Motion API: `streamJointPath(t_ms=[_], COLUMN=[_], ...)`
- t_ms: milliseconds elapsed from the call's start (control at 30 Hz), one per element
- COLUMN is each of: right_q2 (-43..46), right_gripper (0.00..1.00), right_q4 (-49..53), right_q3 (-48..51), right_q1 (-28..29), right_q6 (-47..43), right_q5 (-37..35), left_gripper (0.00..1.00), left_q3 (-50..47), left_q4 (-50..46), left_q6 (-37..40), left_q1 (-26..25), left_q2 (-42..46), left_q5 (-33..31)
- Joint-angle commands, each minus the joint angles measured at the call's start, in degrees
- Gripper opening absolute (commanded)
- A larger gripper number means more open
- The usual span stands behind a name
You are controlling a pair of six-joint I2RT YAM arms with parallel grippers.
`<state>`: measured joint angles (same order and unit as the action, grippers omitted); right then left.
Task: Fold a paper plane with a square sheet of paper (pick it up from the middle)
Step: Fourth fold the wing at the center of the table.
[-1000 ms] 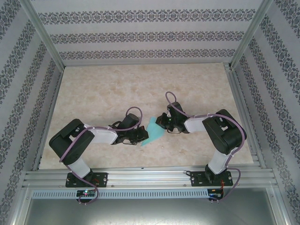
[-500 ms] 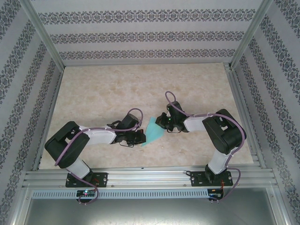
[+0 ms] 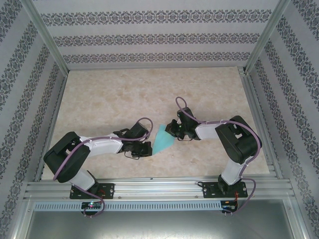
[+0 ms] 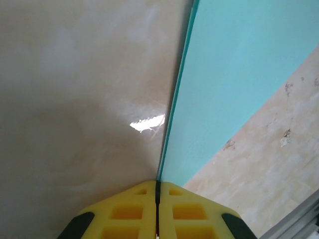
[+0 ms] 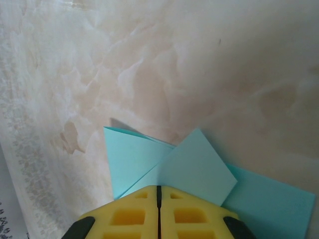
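The square sheet of paper (image 3: 162,141) is teal and lies folded into a pointed wedge, like a paper plane, on the table between my two arms. My left gripper (image 3: 148,148) is shut at its near left edge. In the left wrist view the folded edge of the paper (image 4: 239,74) runs straight into the slit of my left gripper (image 4: 157,181). My right gripper (image 3: 172,131) is shut at the far wider end. In the right wrist view two flaps of the paper (image 5: 199,169) spread out from the tips of my right gripper (image 5: 159,187).
The marbled beige tabletop (image 3: 114,94) stretches bare behind the paper. Patterned walls (image 3: 149,37) and metal frame posts close off the back and sides. An aluminium rail (image 3: 159,188) carrying both arm bases runs along the near edge.
My left arm has drawn back to the left, and its gripper has slid along the paper's left edge toward the near corner. The right arm and the paper have stayed put.
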<state>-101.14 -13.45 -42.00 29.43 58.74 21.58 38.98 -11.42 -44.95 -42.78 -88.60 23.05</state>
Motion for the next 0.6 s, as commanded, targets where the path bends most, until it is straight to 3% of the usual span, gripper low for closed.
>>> streamJointPath(t_ms=[0, 233, 400, 567], right_q2=[-2.6, -1.7, -1.6, -2.0], right_gripper=[0.07, 0.07, 0.07, 0.07], right_q4=[11.0, 12.4, 12.1, 11.3], right_q3=[1.8, 1.7, 1.7, 2.0], right_q1=[-0.5, -0.3, -0.1, 0.1], right_q6=[-0.6, -0.9, -0.9, -0.7], right_q5=[-8.3, -8.8, -8.7, -8.5], left_gripper=[0.09, 0.10, 0.10, 0.15], left_q3=[-2.4, -0.2, 1.6, 3.5], left_q4=[-22.8, -26.5, -27.8, -22.3], left_q6=[2.5, 2.6, 0.2, -2.8], left_q1=[-3.0, -4.6, -4.5, -2.3], left_q2=[-1.7, -0.8, 6.8, 12.6], left_q5=[-2.5, -5.3, -9.9, -10.9])
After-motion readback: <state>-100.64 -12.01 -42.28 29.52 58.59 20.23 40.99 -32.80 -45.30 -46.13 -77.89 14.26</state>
